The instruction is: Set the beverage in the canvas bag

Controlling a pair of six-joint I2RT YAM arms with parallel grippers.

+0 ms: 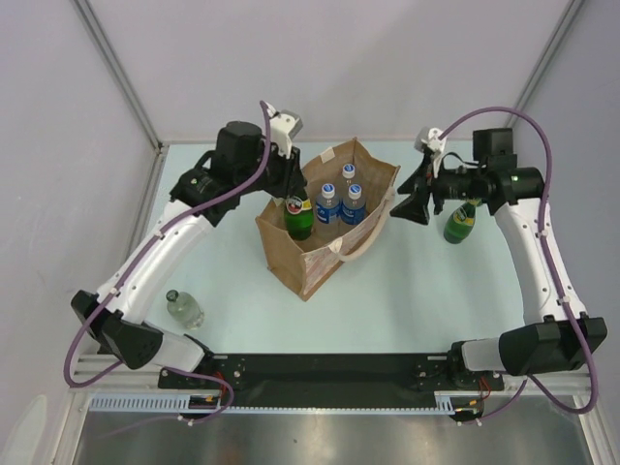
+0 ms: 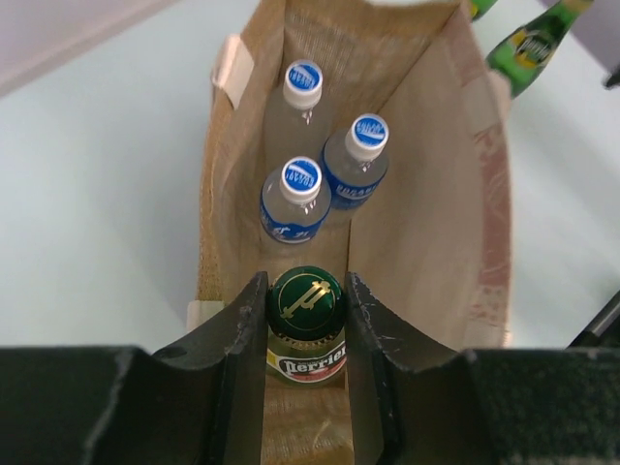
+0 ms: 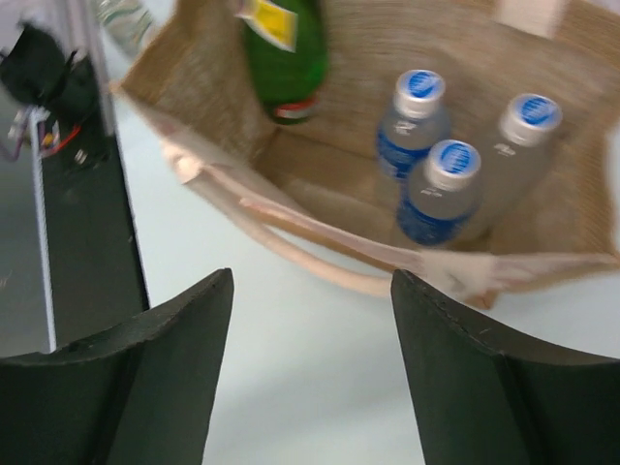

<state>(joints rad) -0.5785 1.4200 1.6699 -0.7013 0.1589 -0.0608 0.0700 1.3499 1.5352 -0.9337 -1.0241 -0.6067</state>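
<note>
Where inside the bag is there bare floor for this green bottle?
The near end of the tan canvas bag is bare, under the green glass bottle in the left gripper. Three blue-capped clear water bottles crowd the far end.

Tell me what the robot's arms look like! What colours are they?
The left arm and the right arm have smooth white shells with chunky black joints. A purple cable loops along each one. The left gripper and right gripper each have two wide, matte black fingers, a bit scuffed.
</note>
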